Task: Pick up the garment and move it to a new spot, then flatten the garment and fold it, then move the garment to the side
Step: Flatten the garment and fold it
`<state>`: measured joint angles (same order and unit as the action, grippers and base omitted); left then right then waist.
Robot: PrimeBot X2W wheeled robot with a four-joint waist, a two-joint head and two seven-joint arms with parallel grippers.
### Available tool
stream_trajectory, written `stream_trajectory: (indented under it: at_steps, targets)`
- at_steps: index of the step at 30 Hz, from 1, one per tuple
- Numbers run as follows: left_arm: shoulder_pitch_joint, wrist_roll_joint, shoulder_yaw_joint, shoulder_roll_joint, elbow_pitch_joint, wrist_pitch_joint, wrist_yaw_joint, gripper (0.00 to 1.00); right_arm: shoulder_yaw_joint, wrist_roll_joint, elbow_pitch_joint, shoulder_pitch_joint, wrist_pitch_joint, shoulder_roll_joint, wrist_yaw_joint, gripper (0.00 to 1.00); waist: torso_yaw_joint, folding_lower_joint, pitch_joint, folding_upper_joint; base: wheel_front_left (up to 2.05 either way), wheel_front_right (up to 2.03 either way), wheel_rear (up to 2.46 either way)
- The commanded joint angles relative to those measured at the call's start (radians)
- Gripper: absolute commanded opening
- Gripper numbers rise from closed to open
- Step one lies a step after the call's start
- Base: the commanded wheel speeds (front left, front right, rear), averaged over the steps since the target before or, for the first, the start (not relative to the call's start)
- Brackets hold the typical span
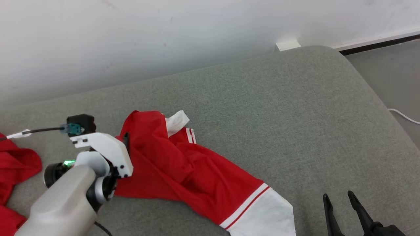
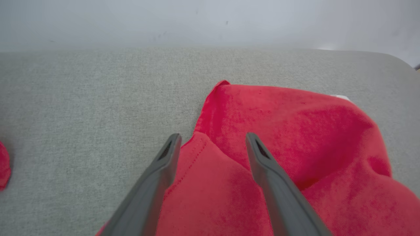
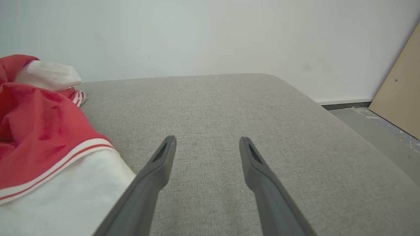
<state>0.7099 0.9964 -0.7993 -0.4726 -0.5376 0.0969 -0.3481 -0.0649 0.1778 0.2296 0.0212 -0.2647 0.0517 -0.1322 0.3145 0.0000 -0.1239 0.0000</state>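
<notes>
Head view: garment [image 1: 183, 170] crumpled on the grey cushion [image 1: 262, 114]; flattening looks next. Left wrist view: left gripper [image 2: 212, 136], fingers released, over its red cloth. Right wrist view: right gripper [image 3: 207, 137], also released, should reach the white end [image 3: 65, 196].

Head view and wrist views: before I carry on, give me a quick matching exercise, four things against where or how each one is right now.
Things:
1. red garment with white sleeve ends
2. left gripper
3. right gripper
4. thin white cable

States:
a. open above a bare part of the grey fabric sofa
b. lying on the floor
c. crumpled on the sofa
d. open, fingers astride red cloth

Pairs: 1-c, 2-d, 3-a, 4-b
</notes>
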Motion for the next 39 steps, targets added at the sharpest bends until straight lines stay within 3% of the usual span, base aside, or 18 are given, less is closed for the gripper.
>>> stream_trajectory:
  at_steps: [1,8,23,27,32,39]
  targets:
    - [0.025,0.017,0.012,0.009,-0.040,0.003,0.013,1.00,-0.006,-0.001,0.004,-0.013,0.001,0.003,0.003,1.00,0.002,0.0000,-0.014,0.0000,0.00,0.00,0.00]
    - [0.068,0.038,0.002,0.034,-0.158,0.048,0.078,1.00,-0.005,-0.002,0.002,-0.015,0.001,0.004,0.003,1.00,0.011,0.0000,-0.037,0.0000,0.00,0.00,0.00]
    - [0.099,0.009,-0.039,0.065,-0.302,0.059,0.125,0.98,-0.006,-0.003,0.008,-0.013,0.001,0.004,0.003,1.00,0.007,0.0000,-0.030,0.0000,0.00,0.00,0.00]
    - [0.091,0.012,-0.051,0.080,-0.323,0.065,0.143,0.00,-0.004,-0.005,0.010,-0.007,0.001,0.004,0.003,1.00,0.000,0.0000,-0.024,0.0000,0.00,0.00,0.00]
    - [0.100,-0.001,-0.053,0.095,-0.339,0.021,0.155,0.00,0.000,-0.006,0.011,-0.003,0.001,0.004,0.003,1.00,-0.014,0.0000,-0.016,0.0000,0.00,0.00,0.00]
    - [0.077,0.012,-0.008,0.116,-0.296,-0.139,0.149,0.00,0.011,-0.009,0.013,0.014,0.001,0.007,0.003,1.00,-0.047,0.0000,0.011,0.0000,0.00,0.00,0.00]
